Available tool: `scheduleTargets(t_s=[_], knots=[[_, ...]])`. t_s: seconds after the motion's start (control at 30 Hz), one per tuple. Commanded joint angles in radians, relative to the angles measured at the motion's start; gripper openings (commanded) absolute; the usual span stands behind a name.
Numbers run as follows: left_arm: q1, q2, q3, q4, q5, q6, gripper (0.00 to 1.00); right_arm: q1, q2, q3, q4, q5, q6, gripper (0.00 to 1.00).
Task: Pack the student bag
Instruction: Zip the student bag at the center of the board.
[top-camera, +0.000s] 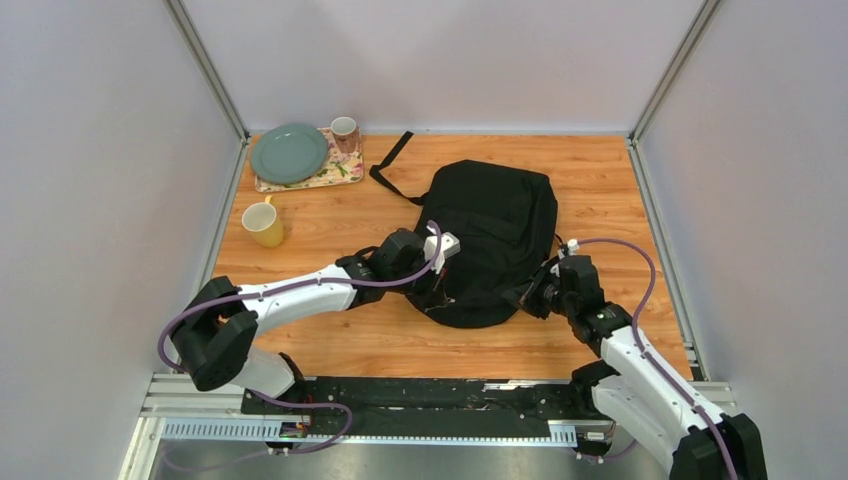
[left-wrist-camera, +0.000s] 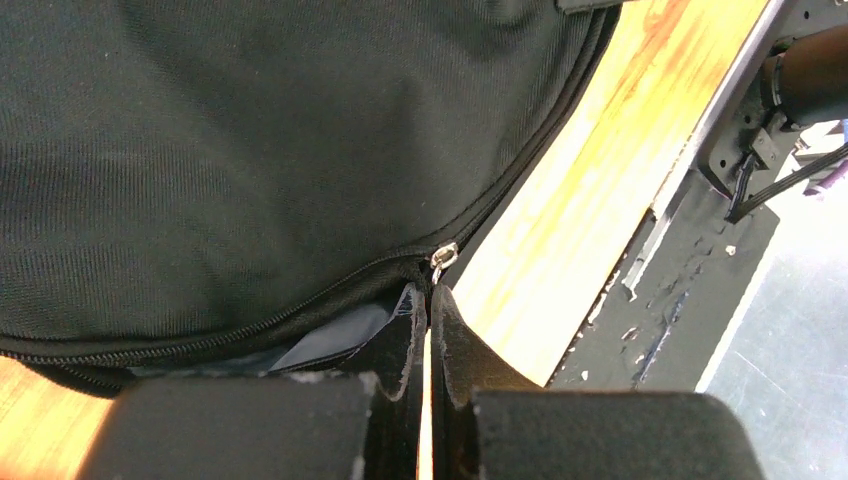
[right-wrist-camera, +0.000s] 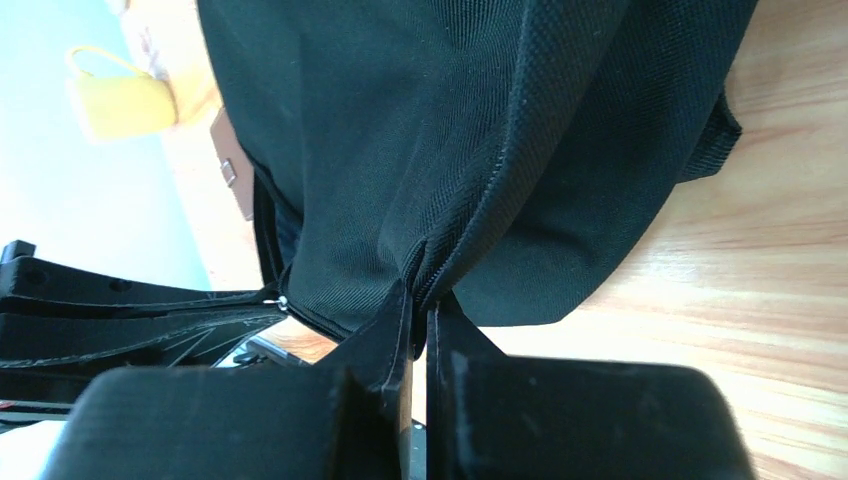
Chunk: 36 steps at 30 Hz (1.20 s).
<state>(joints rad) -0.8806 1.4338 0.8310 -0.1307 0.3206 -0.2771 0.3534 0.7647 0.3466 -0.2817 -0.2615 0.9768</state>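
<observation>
Left wrist: left gripper (left-wrist-camera: 428, 296) clenched, perhaps on pull (left-wrist-camera: 442, 258), bag's (left-wrist-camera: 250, 150) 7 o'clock; right gripper (right-wrist-camera: 420, 296), pinching 5 o'clock seam, should brace.

R hand (right-wrist-camera: 421, 300) pinches bag (right-wrist-camera: 450, 130) seam (yellow mug (right-wrist-camera: 110, 100) far left).

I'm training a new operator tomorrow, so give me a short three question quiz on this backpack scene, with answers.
1. True or false: the student bag stands upright on the table.
2. The right end effector is: A open above the bag; B shut on the bag's fabric; C shut in the air.
3. Which metal part sits right at the left end effector's tips?
Key: 1 false, it lies flat; 2 B; 3 the zipper slider.
</observation>
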Motion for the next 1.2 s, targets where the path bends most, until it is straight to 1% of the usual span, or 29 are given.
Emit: scheduleTargets(t_s=[0.0,0.13,0.2,0.23,0.33,0.37,0.4,0.47,0.57,0.67,0.8,0.83,0.87,0.9,0.97,1.0,1.03,1.1,1.13,1.17], knots=[[0.034,-0.026,-0.039,-0.210,-0.075,0.070,0.00,-0.088,0.060,0.075,-0.051,0.173,-0.156,0.00],[0.034,-0.052,-0.085,-0.199,-0.055,0.058,0.00,-0.177,0.131,0.121,-0.014,0.134,-0.214,0.00],[0.032,-0.062,-0.115,-0.192,-0.048,0.053,0.00,-0.195,0.195,0.169,-0.008,0.125,-0.263,0.00],[0.034,-0.075,-0.122,-0.185,-0.020,0.053,0.00,-0.208,0.218,0.190,-0.008,0.117,-0.279,0.00],[0.016,-0.114,-0.161,-0.129,0.017,0.038,0.00,-0.220,0.315,0.256,0.027,0.053,-0.337,0.00],[-0.022,-0.127,-0.167,-0.086,0.011,0.044,0.00,-0.220,0.340,0.275,0.029,0.015,-0.346,0.00],[-0.035,-0.131,-0.170,-0.069,0.002,0.044,0.00,-0.220,0.382,0.296,0.016,0.004,-0.351,0.00],[-0.040,-0.118,-0.173,-0.003,0.032,0.007,0.00,-0.220,0.418,0.337,0.016,-0.027,-0.357,0.00],[-0.046,-0.044,-0.118,0.020,0.104,-0.025,0.00,-0.221,0.450,0.362,0.024,-0.003,-0.372,0.01],[-0.093,0.020,-0.053,0.066,0.126,-0.036,0.00,-0.237,0.458,0.388,0.004,0.008,-0.400,0.02],[-0.138,0.109,0.081,0.082,0.195,-0.043,0.00,-0.257,0.469,0.419,-0.051,0.014,-0.425,0.04],[-0.168,0.138,0.106,0.074,0.215,-0.013,0.00,-0.261,0.469,0.422,-0.057,0.024,-0.428,0.04],[-0.178,0.151,0.155,0.024,0.186,-0.001,0.00,-0.264,0.469,0.425,-0.060,0.028,-0.429,0.06],[-0.179,0.157,0.163,0.014,0.131,0.001,0.00,-0.268,0.470,0.431,-0.066,0.027,-0.429,0.11],[-0.172,0.162,0.151,0.041,0.103,-0.013,0.00,-0.275,0.481,0.446,-0.092,-0.001,-0.443,0.37],[-0.170,0.166,0.151,0.051,0.098,-0.022,0.00,-0.274,0.484,0.451,-0.112,-0.028,-0.475,0.48],[-0.169,0.169,0.151,0.055,0.097,-0.036,0.00,-0.281,0.484,0.477,-0.154,-0.045,-0.481,0.57],[-0.169,0.169,0.152,0.054,0.065,-0.042,0.00,-0.283,0.438,0.488,-0.242,0.001,-0.475,0.61],[-0.167,0.168,0.148,0.057,0.051,-0.045,0.00,-0.284,0.408,0.480,-0.269,0.058,-0.461,0.62],[-0.156,0.166,0.134,0.071,0.043,-0.050,0.00,-0.284,0.344,0.474,-0.299,0.083,-0.443,0.63]])
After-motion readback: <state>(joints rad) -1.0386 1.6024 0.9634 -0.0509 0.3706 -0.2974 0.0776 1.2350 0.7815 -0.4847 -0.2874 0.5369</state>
